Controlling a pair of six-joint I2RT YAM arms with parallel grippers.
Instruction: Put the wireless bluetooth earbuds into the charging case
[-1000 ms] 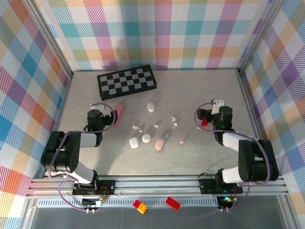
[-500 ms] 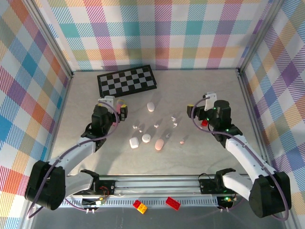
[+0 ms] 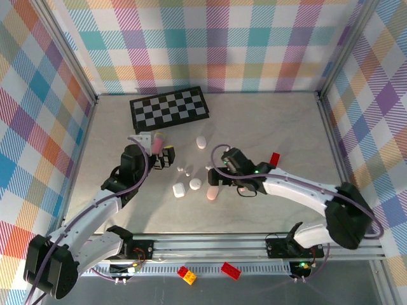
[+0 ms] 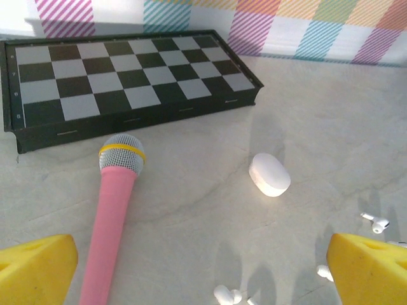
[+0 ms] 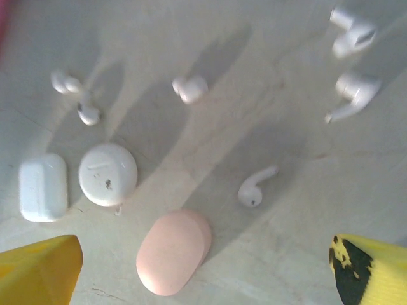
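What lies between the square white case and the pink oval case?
A round white case lies between them, as the right wrist view shows.

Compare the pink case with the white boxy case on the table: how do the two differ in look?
The pink case is salmon; the white boxy case is plain white. The pink case is an oval pebble, the white boxy case a rounded rectangle. The pink case looks longer than the white boxy case. Both are smooth and lie flat on the table.
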